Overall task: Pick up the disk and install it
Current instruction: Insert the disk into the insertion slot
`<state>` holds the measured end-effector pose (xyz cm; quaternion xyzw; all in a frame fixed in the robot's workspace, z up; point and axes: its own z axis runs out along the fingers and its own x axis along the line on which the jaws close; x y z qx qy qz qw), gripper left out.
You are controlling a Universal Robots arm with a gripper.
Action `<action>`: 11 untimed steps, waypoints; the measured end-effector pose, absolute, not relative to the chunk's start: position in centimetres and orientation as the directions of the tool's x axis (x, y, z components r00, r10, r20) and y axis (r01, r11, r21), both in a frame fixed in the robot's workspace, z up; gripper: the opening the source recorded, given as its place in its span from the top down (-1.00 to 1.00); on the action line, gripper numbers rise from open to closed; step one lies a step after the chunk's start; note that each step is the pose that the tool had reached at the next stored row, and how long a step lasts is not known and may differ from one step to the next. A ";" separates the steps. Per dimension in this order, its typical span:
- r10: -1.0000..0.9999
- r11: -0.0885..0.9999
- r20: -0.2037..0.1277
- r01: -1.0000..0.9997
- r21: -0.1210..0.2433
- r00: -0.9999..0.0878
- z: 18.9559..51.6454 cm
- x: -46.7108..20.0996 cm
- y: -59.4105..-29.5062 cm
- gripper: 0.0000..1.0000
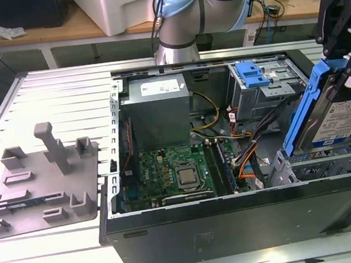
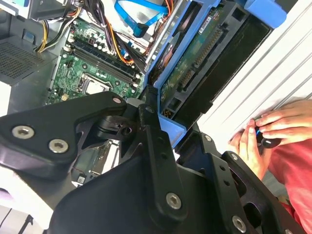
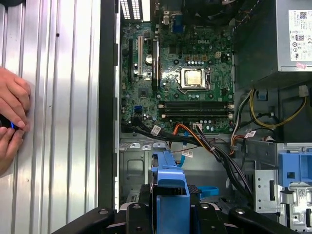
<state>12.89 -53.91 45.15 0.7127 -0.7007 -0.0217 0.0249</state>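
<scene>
I hold the disk over an open computer.
My gripper grips the disk, which hangs tilted beneath it above the computer case. The second wrist view shows its green circuit side; both wrist views show a person's hands.

motherboard exposed in case | disk carrier between fingers | hands on table
</scene>
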 end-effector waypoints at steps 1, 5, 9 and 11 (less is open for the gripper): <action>-1.000 -0.016 0.004 -0.998 0.066 0.016 45.1 12.9 -53.9 0.26; -1.000 -0.013 0.004 -0.998 0.066 0.013 45.1 12.8 -54.0 0.26; -1.000 -0.008 0.004 -0.998 0.066 0.008 45.1 12.8 -54.1 0.26; -1.000 -0.007 0.004 -0.998 0.066 0.007 45.1 12.8 -54.1 0.26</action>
